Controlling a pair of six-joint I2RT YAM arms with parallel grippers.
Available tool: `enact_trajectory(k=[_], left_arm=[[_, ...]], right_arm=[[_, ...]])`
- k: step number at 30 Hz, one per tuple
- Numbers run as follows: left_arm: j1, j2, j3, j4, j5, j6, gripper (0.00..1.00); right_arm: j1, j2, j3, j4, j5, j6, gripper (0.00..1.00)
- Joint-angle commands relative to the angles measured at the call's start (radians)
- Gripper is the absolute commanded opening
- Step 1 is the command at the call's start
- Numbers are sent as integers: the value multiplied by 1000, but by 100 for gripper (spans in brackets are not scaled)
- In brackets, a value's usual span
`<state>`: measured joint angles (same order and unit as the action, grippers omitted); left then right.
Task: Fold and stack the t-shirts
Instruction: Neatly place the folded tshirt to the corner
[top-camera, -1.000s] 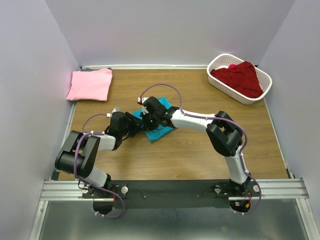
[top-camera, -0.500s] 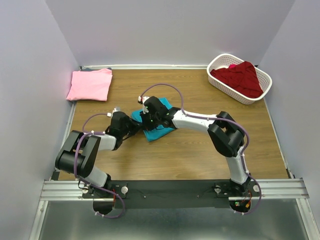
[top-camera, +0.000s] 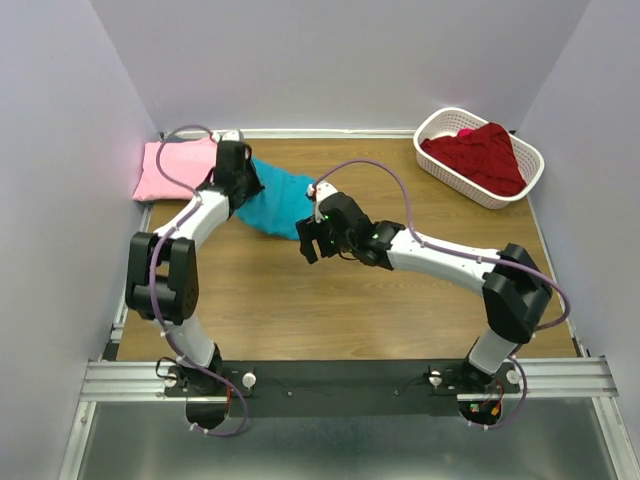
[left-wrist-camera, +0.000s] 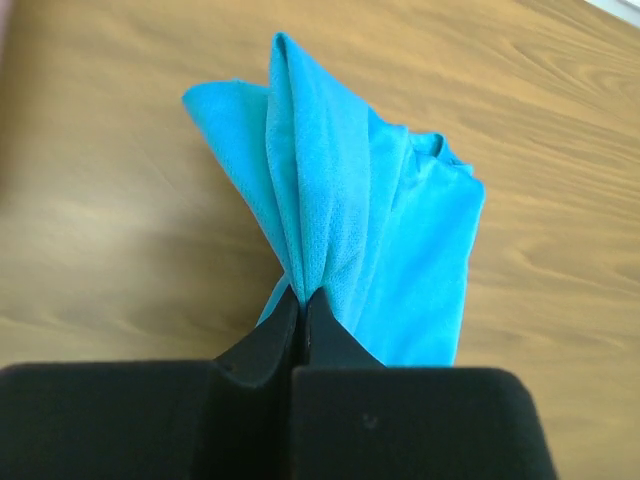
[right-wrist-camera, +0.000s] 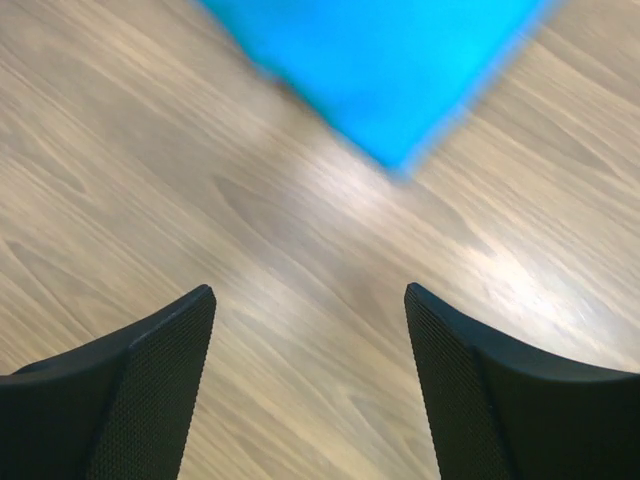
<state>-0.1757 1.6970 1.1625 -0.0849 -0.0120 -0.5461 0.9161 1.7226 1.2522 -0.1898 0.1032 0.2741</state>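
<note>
The teal t-shirt (top-camera: 282, 205) hangs from my left gripper over the wooden table (top-camera: 330, 300), back left of centre. My left gripper (top-camera: 248, 192) is shut on a gathered ridge of it; in the left wrist view the jaws (left-wrist-camera: 303, 292) pinch the teal cloth (left-wrist-camera: 350, 200), which fans out beyond them. My right gripper (top-camera: 307, 243) stands open just to the right of the shirt, with only bare wood between its fingers (right-wrist-camera: 310, 295) and the teal corner (right-wrist-camera: 390, 60) ahead. The folded pink t-shirt (top-camera: 178, 170) lies at the back left corner. The dark red t-shirt (top-camera: 482, 157) sits crumpled in the basket.
The white slotted basket (top-camera: 432, 125) stands at the back right by the wall. Grey walls close in the table on the left, back and right. The left arm reaches along the left side, close to the pink shirt.
The left gripper closed on the teal shirt and lifted it from the table's middle to the back left. The right gripper let go, opened, and sits a little right of where it was.
</note>
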Motion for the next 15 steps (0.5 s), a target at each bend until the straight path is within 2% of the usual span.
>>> enact_trajectory(k=[1, 8, 15], left_arm=[[16, 116, 179, -248, -242, 317, 0], [30, 352, 593, -355, -523, 595, 0], [36, 509, 816, -331, -684, 803, 0]], right_arm=[[6, -83, -85, -59, 99, -7, 85], [7, -172, -152, -147, 139, 13, 86], [6, -143, -125, -229, 147, 43, 85]])
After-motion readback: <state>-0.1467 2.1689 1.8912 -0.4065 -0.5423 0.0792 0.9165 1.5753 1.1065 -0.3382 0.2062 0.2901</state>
